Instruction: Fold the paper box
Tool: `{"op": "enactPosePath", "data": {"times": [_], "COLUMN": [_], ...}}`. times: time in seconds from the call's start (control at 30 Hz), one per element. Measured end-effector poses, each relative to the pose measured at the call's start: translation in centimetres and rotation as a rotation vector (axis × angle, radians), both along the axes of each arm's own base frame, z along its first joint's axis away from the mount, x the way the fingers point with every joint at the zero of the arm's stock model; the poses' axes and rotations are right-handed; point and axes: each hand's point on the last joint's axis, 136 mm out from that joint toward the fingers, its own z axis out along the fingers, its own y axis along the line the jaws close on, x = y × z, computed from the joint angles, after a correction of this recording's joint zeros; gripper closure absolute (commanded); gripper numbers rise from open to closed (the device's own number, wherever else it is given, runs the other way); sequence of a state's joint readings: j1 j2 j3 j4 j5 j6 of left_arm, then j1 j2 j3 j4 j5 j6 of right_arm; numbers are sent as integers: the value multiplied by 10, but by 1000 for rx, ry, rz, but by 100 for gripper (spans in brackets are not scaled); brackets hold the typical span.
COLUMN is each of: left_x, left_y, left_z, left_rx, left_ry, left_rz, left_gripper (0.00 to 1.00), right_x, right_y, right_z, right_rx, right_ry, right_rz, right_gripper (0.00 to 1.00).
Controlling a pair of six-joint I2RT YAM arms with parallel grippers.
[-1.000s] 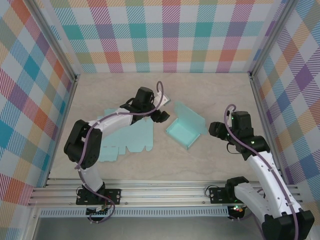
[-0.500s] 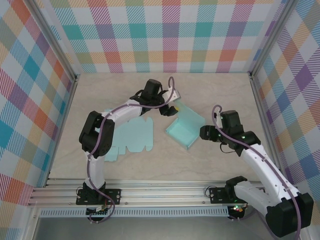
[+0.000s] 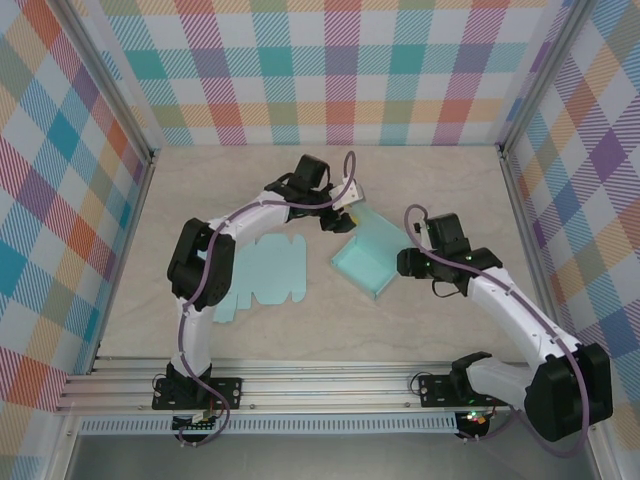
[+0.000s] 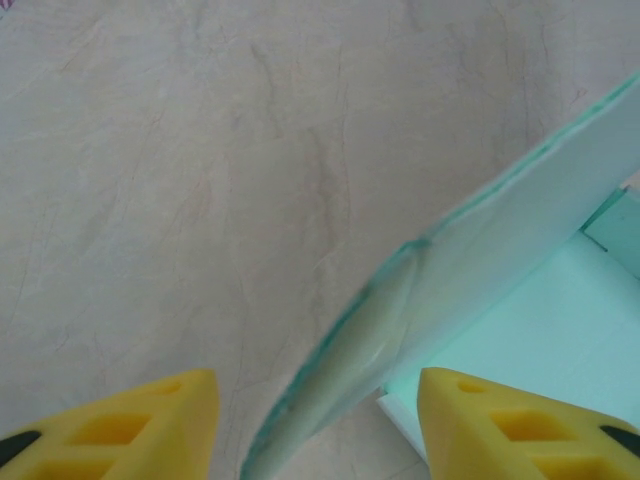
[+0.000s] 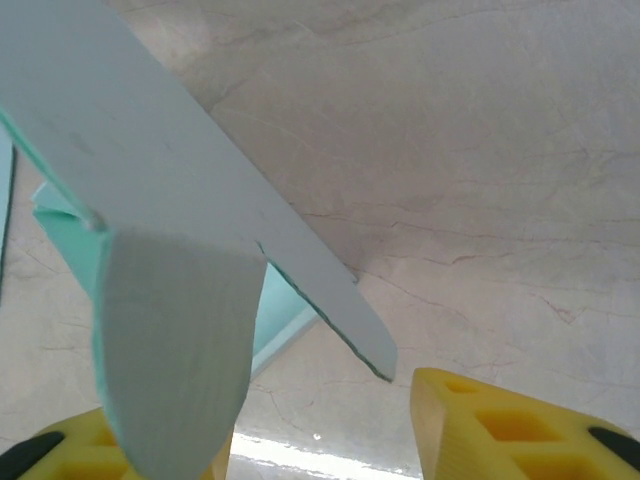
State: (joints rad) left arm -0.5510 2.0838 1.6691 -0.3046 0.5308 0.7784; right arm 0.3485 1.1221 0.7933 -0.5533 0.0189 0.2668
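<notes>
- Pastel plaid walls ring a pale marbled desk (image 3: 450, 190). A half-formed teal paper box (image 3: 366, 266) sits near its middle, between the two arms.
- The box's tall upright wall (image 3: 385, 232) runs diagonally, from the far left toward the near right. The left gripper (image 3: 347, 212) is at its far-left end and the right gripper (image 3: 404, 263) is at its near-right end.
- In the left wrist view the wall's thin edge passes between the yellow fingers (image 4: 120, 420). The jaws stand partly open, straddling the paper with a gap on each side, and grip nothing.
- In the right wrist view a drooping side flap (image 5: 175, 340) hangs in front of one finger. The other finger (image 5: 500, 425) stands well clear, so these jaws are also apart and empty.
- Each arm looks equally near its own end, so a squeeze across the paper's thin face would likely catch it.
- A flat teal cut-out (image 3: 262, 280) lies apart from the box, beside the left arm.
</notes>
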Motion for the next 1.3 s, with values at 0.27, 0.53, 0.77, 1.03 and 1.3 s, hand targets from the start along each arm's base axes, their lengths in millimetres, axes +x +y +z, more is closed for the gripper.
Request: {"op": "enactPosePath", "data": {"times": [0.27, 0.53, 0.77, 1.03, 1.3], "left_x": [-2, -4, -1, -1, 4], "left_y": [-1, -4, -4, 11, 21], "left_z": [-5, -3, -6, 12, 22], "left_rx": [28, 39, 9, -61, -144], "left_ry": [53, 106, 112, 86, 74], "left_rz": [-5, 15, 130, 454, 751], "left_gripper": [66, 100, 100, 100, 100], "right_x": [10, 25, 40, 74, 114], "right_y": [2, 2, -3, -2, 10], "right_z": [-10, -4, -3, 7, 15], "right_rx": [-45, -112, -162, -195, -171], "right_ry": [15, -16, -38, -119, -181], "right_rz": [19, 37, 4, -44, -76], "right_gripper": [84, 100, 100, 96, 96]}}
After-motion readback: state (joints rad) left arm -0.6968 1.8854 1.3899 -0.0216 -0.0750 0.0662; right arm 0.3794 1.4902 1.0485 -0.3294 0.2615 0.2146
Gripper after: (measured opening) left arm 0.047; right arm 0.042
